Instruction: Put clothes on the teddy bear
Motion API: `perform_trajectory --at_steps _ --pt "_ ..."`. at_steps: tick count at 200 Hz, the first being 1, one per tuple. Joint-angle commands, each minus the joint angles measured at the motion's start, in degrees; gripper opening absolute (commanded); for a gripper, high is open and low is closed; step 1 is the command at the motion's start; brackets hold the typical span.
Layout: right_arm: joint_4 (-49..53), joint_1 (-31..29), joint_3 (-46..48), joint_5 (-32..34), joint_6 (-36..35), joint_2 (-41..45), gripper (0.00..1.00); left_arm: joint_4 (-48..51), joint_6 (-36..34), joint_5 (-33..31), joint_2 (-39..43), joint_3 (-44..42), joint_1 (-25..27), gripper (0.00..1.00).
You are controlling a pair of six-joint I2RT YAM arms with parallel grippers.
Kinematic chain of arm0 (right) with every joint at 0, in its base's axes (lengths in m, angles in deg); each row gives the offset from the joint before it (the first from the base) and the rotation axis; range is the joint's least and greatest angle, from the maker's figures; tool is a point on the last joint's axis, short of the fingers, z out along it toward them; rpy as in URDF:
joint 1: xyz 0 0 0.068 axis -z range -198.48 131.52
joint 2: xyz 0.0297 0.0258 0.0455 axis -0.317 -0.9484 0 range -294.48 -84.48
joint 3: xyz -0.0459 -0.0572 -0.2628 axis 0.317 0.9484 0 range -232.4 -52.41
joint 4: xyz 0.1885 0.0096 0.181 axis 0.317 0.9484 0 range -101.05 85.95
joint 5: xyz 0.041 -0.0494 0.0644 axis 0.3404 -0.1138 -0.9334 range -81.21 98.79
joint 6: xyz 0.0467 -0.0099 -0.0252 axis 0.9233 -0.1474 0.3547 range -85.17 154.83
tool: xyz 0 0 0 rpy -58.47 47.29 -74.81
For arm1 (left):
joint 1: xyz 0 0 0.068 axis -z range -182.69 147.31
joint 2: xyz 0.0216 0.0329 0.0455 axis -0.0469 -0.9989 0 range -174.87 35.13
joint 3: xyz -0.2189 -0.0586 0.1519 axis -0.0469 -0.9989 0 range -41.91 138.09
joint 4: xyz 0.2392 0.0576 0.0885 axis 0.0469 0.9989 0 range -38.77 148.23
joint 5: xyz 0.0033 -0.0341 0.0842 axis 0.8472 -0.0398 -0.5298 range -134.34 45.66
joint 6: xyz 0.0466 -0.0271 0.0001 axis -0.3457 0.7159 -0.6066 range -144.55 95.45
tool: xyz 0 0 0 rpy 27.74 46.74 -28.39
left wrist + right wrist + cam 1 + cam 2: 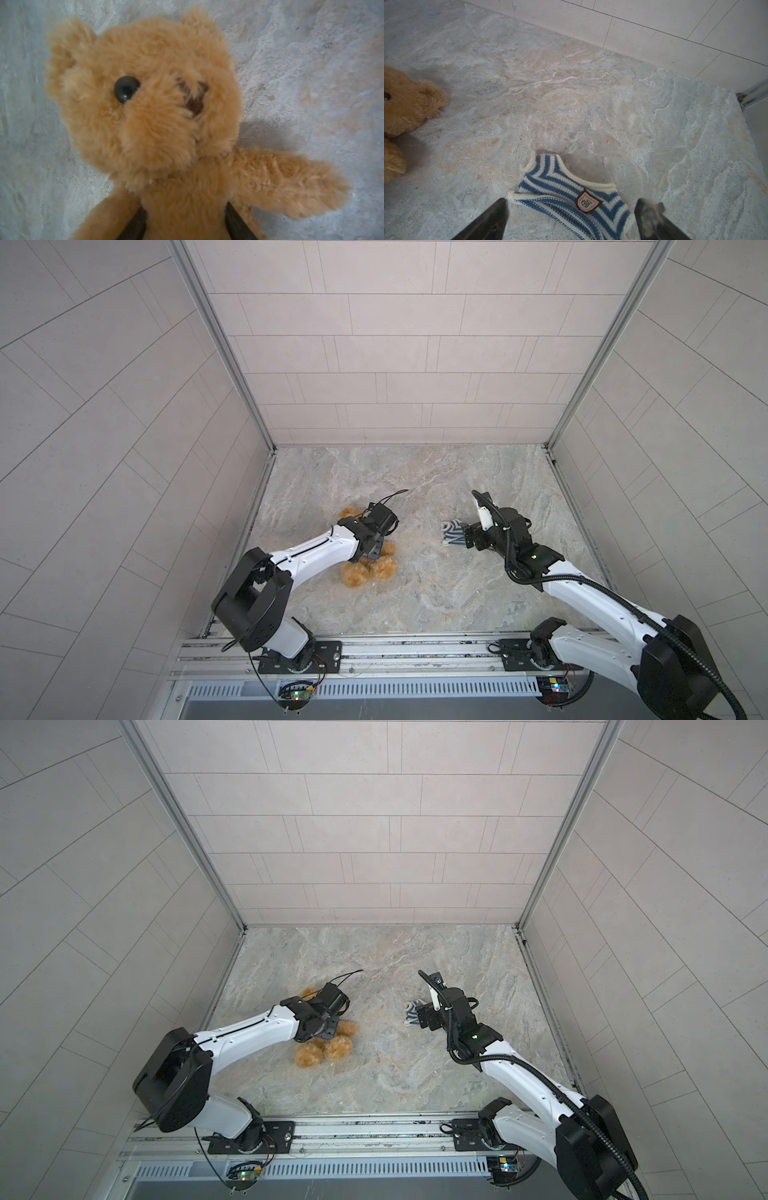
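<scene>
Bench (415,497) is carrying the teddy bear (166,124) face-up on its left. Only the left wrist view is showing the left gripper (185,218) flanking its torso, grip unclear. Spread wide, the right gripper (574,202) is straddling the striped shirt (550,182), its badge (588,202) showing.

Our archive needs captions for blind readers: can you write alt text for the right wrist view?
A blue-and-white striped shirt with a badge lies flat on the stone-look table, between the fingers of the open right pincer. The bear lies apart from it, only partly in view.
</scene>
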Motion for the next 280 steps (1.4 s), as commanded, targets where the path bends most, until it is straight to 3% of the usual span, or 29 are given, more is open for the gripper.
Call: perform_trajectory --at_steps 1,37,83,102,124,140,163,194,224,280 --pt "1.7 0.0 -0.2 2.8 -0.5 3.6 0.97 -1.3 -4.6 4.4 0.4 0.4 0.2 0.45" --pt "1.2 0.0 1.4 5.9 -0.4 7.4 0.97 -1.9 -12.1 8.7 2.8 1.5 4.9 0.29" --pt "0.7 -0.1 2.4 8.1 -0.2 9.4 0.97 -3.1 -21.1 11.5 6.9 1.4 12.5 0.33" --pt "0.3 0.0 2.9 8.3 -0.2 10.0 0.97 -2.9 -22.1 11.4 7.8 1.1 12.7 0.4" --pt "0.2 0.0 2.8 8.2 -0.1 9.5 0.97 -2.0 -22.1 9.7 7.5 1.4 12.7 0.67" --pt "0.2 0.0 2.7 8.1 -0.2 9.3 0.97 -1.2 -20.6 9.0 7.3 2.1 12.7 0.77" --pt "0.3 -0.1 2.7 8.1 -0.3 9.6 0.97 1.8 -15.6 7.7 8.0 4.5 12.7 0.81" --pt "0.1 -0.1 2.9 8.1 -0.3 9.6 0.97 3.7 -3.3 9.9 9.9 7.0 14.9 0.81" --pt "-0.1 0.0 2.7 7.1 -0.1 8.7 0.98 7.7 4.3 7.9 4.8 8.9 18.1 0.76" --pt "-0.1 -0.1 2.6 6.7 -0.1 8.6 0.98 9.2 5.8 3.7 -0.6 7.0 19.1 0.74"
